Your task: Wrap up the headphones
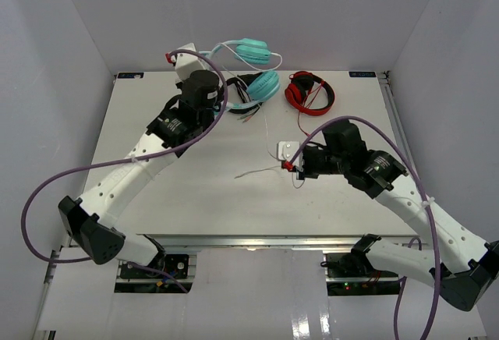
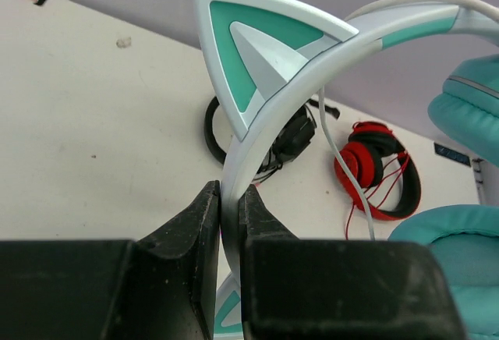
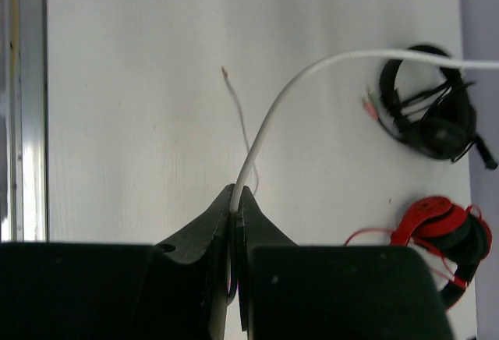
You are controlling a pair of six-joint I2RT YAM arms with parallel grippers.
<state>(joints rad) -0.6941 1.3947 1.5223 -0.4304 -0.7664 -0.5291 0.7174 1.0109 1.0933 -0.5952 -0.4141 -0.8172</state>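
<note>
Headphones [image 1: 257, 63] in teal, with cat ears on a pale headband, are held up at the far edge of the table [image 1: 195, 184], close to the back wall. One cup is high and the other hangs lower, just beside the black headphones [image 1: 240, 97]. The red headphones [image 1: 309, 92] lie a little to the right, apart from both.

The left gripper [image 1: 181, 61] is clenched on the headband. In the left wrist view its jaws press flat against the pale band just below one cat ear [image 2: 269, 44], so the set is firmly anchored.

The thin white cable [image 1: 267, 133] runs from the cups toward the near side of the table. It arcs loosely and is not wound around anything visible. The right gripper [image 1: 295, 165] sits mid-table, well apart from the set. It is pinched tight on that cable, which rises out of the closed fingertips in the right wrist view [image 3: 273, 102]. A finer strand [image 3: 238, 110] with a reddish tip lies slack on the table beyond the pinch; it looks like the free end.

By my reading, only the set-up is done, with the band secured and the cable caught. No turn shows on the band or cups, so the winding and tucking the end both remain.
</note>
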